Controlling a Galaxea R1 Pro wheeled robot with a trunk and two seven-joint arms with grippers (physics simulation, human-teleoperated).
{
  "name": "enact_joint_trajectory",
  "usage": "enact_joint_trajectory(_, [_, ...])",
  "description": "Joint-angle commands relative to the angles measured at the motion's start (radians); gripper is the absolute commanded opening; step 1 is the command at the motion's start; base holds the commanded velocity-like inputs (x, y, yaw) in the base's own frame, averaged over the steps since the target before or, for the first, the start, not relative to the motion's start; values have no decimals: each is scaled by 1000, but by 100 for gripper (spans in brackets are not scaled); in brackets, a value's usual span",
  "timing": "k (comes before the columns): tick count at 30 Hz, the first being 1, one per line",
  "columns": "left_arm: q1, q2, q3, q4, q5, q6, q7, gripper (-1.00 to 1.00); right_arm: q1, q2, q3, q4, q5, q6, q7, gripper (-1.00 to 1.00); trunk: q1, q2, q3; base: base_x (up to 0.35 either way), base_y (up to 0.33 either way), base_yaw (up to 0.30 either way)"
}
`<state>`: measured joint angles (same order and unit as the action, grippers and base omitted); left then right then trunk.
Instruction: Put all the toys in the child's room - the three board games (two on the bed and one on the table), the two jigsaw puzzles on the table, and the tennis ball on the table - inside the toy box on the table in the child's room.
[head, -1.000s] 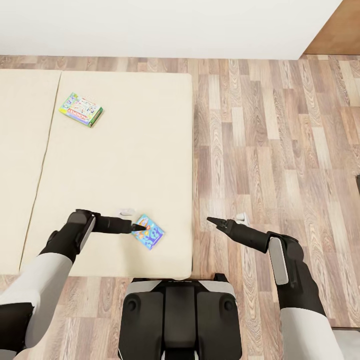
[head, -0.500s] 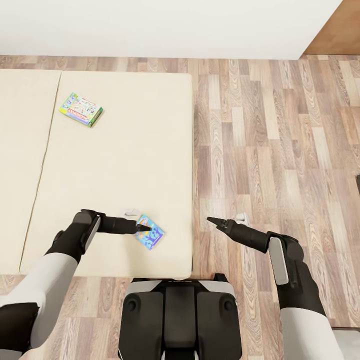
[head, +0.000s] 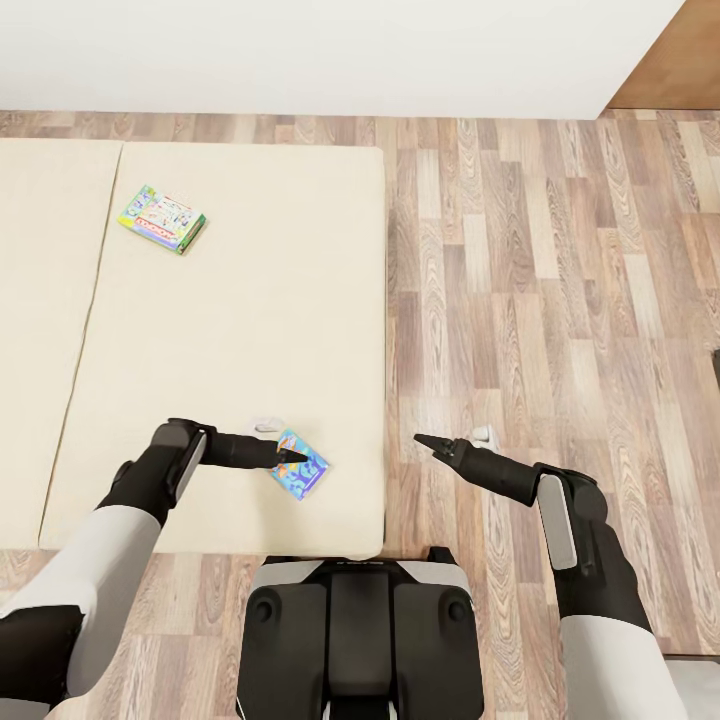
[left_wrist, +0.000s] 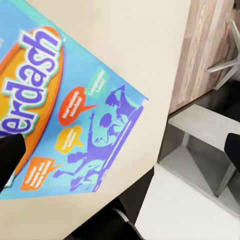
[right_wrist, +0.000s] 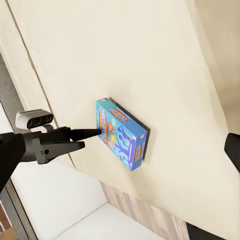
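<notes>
Reaching for the blue board game (head: 299, 464) looks like the step in hand: it lies flat on the bed (head: 280, 300), close to the near corner, and the left gripper (head: 290, 456) has its tips right over the box's lid. From the left wrist view the dark fingertips (left_wrist: 10, 152) sit wide apart at the frame's sides with the box lid between them, so the jaws stand open and hold nothing. To do this well I'd want the fingers straddling one edge of the box, not pressing down on its lid (a flat box on a soft mattress gives little to bite on), and a slight tilt of the wrist to get under a side.

The right gripper (head: 422, 441) hangs over the wooden floor (head: 560, 300) just off the bed's right edge, well apart from the box; whether it is open I cannot tell.

The box has bare mattress on every side, and the bed's near and right edges are both close, so sliding it toward an edge to lift it seems possible.

Farther up the bed lies the green-edged board game (head: 163, 219), alone with open room all round.
</notes>
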<state>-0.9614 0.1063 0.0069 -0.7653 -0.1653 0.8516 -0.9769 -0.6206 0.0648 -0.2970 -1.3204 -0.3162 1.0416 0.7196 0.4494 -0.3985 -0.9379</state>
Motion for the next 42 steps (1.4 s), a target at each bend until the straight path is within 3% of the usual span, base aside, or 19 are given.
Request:
enact_joint_trajectory(1, [0,0,1,-1,-8,6,-8,100,-1,1,-3,0,6,5,8,100,1,-2,-1,0,0,0])
enact_joint_trajectory(19, [0,4,0,-6,-13,12,-8,100,-1,1,-1,1,7,2,6,100,1,-2,-1,0,0,0])
enact_joint_trajectory(28, [0,12,-1,-72,-19,60,-5,100,-1,2,-2,2,8,2,5,100,1,-2,-1,0,0,0])
enact_joint_trajectory(42, [0,82,-1,-158,-22,104,-1,100,-1,6,0,3,9,0,4,100,1,-2,-1,0,0,0])
